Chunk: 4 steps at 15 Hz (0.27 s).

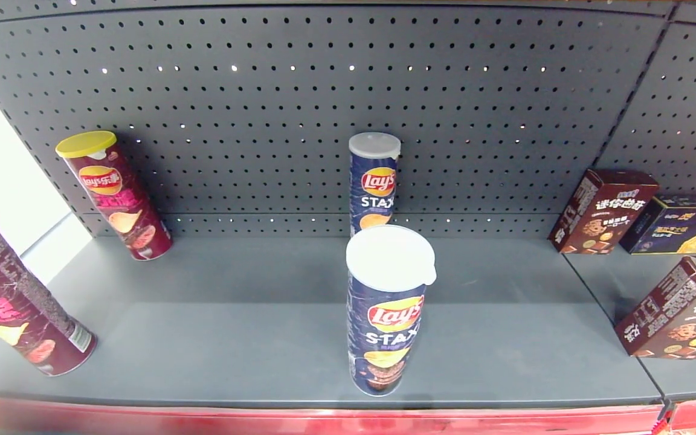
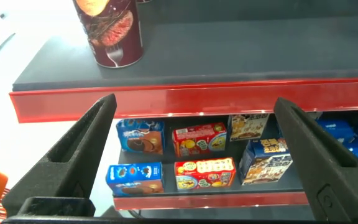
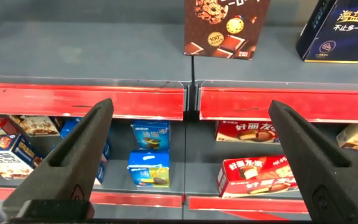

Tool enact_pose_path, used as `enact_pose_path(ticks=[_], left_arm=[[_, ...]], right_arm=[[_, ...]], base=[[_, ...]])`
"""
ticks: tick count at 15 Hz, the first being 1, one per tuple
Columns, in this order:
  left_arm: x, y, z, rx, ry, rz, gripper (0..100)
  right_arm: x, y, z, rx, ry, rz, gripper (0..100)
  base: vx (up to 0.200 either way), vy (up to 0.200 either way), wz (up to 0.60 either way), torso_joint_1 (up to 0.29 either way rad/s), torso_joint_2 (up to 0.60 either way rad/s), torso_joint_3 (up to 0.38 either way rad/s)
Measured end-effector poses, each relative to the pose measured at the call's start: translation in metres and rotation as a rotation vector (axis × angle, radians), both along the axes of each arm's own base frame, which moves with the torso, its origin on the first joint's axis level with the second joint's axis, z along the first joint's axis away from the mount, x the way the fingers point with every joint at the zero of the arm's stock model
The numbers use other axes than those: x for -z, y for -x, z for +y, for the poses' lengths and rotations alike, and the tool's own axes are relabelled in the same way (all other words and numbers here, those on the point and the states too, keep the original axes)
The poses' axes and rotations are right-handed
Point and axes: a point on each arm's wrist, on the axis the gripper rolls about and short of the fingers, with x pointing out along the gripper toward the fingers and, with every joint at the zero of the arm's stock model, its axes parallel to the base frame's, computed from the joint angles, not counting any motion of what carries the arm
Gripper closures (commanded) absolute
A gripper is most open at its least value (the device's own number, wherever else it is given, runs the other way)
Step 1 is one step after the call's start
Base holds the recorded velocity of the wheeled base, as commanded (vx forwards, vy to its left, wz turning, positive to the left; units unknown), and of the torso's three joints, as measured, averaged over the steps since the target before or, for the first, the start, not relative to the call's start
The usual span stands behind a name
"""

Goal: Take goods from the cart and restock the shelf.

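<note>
Shelf (image 1: pixel 251 338) of dark grey metal, with a pegboard (image 1: pixel 263 90) at its back and a red strip (image 1: pixel 324 420) along its front edge, carries the goods. 2 blue chip cans stand upright at its middle, one behind the other. The front blue can (image 1: pixel 386 326) has a white lid and is near the front edge. The rear blue can (image 1: pixel 374 187) has a grey lid and is close to the pegboard, apart from the front one. At the shelf's left stand 2 maroon cans with yellow lids: the rear maroon can (image 1: pixel 119 199) by the pegboard and the front maroon can (image 1: pixel 19 308) near the front left corner. On the next section to the right, a rear brown box (image 1: pixel 602 211) stands beside a blue box (image 1: pixel 680 226), and a front brown box (image 1: pixel 677 308) is nearer the edge.

Left end effector (image 2: pixel 196 106) hangs in front of the red strip with its fingers spread wide and nothing between them. Beyond it a lower shelf (image 2: pixel 210 198) holds small boxes. Right end effector (image 3: pixel 191 107) is spread just as wide and holds nothing. It faces the join of the 2 shelf sections, below a brown box
</note>
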Motion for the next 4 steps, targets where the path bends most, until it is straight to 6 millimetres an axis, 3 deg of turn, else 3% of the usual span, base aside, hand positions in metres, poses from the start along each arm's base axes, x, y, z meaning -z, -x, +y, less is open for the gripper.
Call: enact_pose_path(ticks=[4], left_arm=[[0.0, 0.0, 0.0, 0.0, 0.0, 0.0, 0]], right_arm=[[0.0, 0.0, 0.0, 0.0, 0.0, 0.0, 0]], base=[[0.0, 0.0, 0.0, 0.0, 0.0, 0.0]])
